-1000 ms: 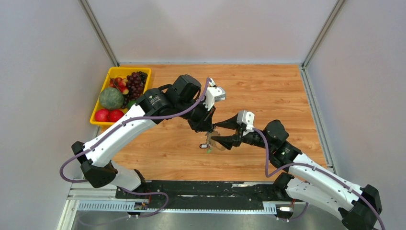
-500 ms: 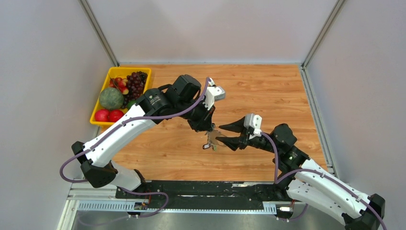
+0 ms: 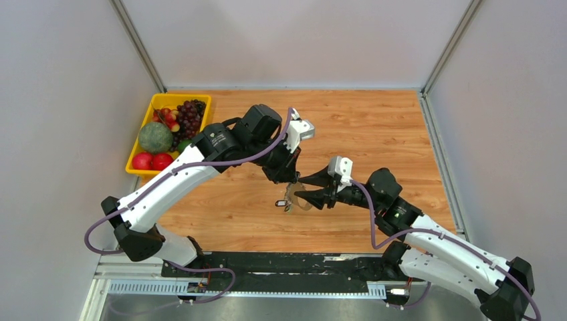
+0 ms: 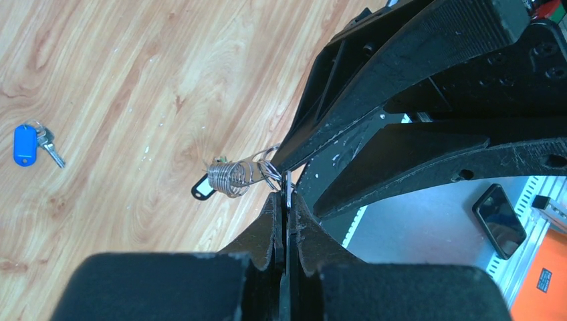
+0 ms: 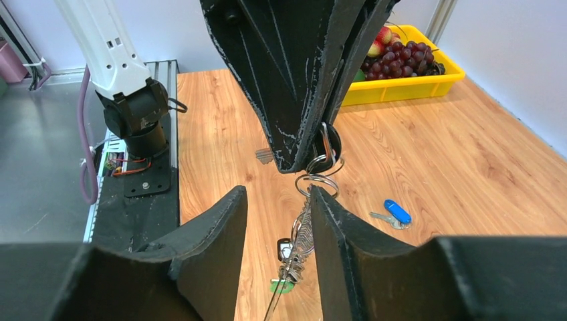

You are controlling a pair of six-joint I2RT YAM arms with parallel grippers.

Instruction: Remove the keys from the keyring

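Observation:
My left gripper (image 3: 294,179) is shut on the thin grey keyring (image 4: 287,192), whose edge sticks out between the jaws. It holds it above the table. A stack of small silver rings (image 5: 302,234) hangs from it with a black-headed key (image 5: 284,249) and a green-headed key (image 5: 281,285); the bunch shows in the top view (image 3: 285,202). My right gripper (image 5: 277,194) is open, one finger on each side of the hanging bunch, the right finger (image 5: 334,227) close against the rings. A blue-headed key (image 5: 396,211) lies loose on the table, also in the left wrist view (image 4: 27,144).
A yellow tray (image 3: 140,168) of fruit stands at the far left of the wooden table. The table's near edge and the black base rail (image 3: 287,267) lie nearer than the grippers. A phone (image 4: 498,221) lies on the grey surface below the table.
My right gripper drew back to the right, then came back left around the hanging bunch. My left gripper has kept its hold and barely moved.

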